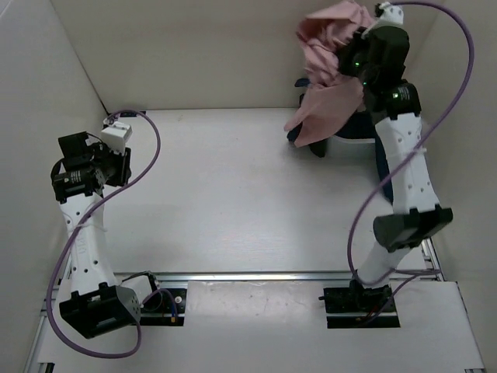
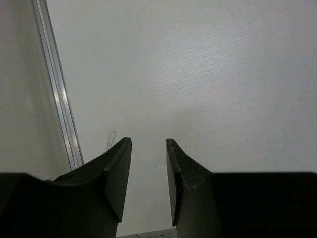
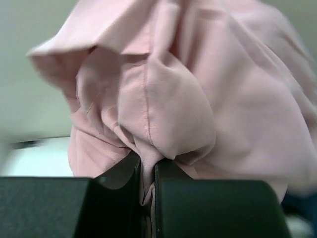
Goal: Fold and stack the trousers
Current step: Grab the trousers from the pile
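The dusty-pink trousers (image 1: pixel 330 74) hang bunched in the air at the far right, lifted well above the table. My right gripper (image 1: pixel 359 45) is shut on a fold of them; in the right wrist view the cloth (image 3: pixel 188 94) fills the frame and is pinched between the jaws of that gripper (image 3: pixel 147 163). My left gripper (image 1: pixel 116 151) is at the far left near the side wall, open and empty; in the left wrist view this gripper (image 2: pixel 148 144) shows only bare table between its fingers.
Dark blue cloth (image 1: pixel 342 128) lies in a white bin at the far right under the hanging trousers. White walls close the left, back and right sides. A metal rail (image 2: pixel 59 94) runs along the left wall's foot.
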Controlling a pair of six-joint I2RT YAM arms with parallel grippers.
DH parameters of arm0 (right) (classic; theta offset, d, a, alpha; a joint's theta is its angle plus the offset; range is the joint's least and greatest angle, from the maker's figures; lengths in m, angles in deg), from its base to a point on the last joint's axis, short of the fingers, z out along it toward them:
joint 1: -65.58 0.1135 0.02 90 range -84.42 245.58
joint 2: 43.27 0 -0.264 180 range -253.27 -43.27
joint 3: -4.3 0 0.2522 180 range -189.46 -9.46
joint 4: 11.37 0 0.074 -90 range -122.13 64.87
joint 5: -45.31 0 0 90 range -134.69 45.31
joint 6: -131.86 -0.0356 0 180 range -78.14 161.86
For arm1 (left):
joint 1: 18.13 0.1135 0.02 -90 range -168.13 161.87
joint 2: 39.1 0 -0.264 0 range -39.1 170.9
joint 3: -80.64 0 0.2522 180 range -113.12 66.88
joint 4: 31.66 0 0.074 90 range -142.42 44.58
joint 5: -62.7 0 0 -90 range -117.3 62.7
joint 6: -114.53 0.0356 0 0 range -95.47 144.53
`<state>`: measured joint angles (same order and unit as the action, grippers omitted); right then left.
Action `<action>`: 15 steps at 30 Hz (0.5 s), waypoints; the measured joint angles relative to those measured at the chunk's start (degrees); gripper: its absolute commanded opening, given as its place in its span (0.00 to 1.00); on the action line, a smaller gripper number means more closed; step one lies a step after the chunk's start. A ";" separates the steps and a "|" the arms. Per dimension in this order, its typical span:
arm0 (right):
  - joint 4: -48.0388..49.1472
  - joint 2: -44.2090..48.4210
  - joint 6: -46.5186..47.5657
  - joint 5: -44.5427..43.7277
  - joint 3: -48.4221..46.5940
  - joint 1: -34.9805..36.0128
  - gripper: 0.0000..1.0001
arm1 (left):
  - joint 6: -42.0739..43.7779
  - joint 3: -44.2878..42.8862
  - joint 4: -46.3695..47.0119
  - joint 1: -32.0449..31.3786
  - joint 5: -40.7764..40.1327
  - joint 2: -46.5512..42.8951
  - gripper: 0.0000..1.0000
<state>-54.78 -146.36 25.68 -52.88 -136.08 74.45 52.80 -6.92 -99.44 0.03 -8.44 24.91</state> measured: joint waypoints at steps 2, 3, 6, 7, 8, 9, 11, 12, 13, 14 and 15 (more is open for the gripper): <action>3.26 5.66 0.20 0.00 -0.13 8.17 0.00 | -0.48 -0.66 0.00 0.00 -0.20 0.00 0.45; 5.81 8.63 0.11 0.44 -0.13 13.51 0.00 | -0.59 -0.96 0.00 0.00 -0.24 0.00 0.46; 12.00 13.90 -3.17 2.27 0.20 24.33 0.00 | -1.27 -2.40 -0.17 0.00 -0.37 0.00 0.52; 14.78 15.52 -5.35 2.69 1.42 26.36 0.00 | -1.51 -3.17 -0.17 0.00 -0.46 0.00 0.52; 16.87 16.81 -8.11 2.82 3.19 27.34 0.00 | -1.75 -3.72 -0.11 0.00 -0.48 0.00 0.52; 17.99 17.55 -10.08 2.75 4.44 27.45 0.00 | -1.84 -4.15 0.13 0.00 -0.52 -0.04 0.52; 20.46 18.58 -16.55 1.92 9.22 26.93 0.20 | -1.99 -4.92 0.55 0.00 -0.76 -0.07 0.55; 20.92 18.80 -20.09 1.51 12.46 26.64 0.36 | -1.95 -5.14 0.70 0.00 -0.90 -0.09 0.57; 20.92 18.69 -23.74 1.20 16.44 26.25 0.55 | -1.90 -5.35 0.72 0.00 -1.03 -0.04 0.58; 20.59 18.51 -26.82 1.09 19.85 25.90 0.75 | -1.64 -5.53 0.81 0.00 -1.11 0.02 0.60; 21.00 17.73 -30.38 1.40 25.09 25.31 0.81 | -1.22 -5.62 0.92 0.00 -1.20 0.13 0.64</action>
<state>-33.78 -128.63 -4.70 -51.48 -110.99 99.76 51.57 -12.54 -98.52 0.03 -9.65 25.04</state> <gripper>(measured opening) 0.652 0.585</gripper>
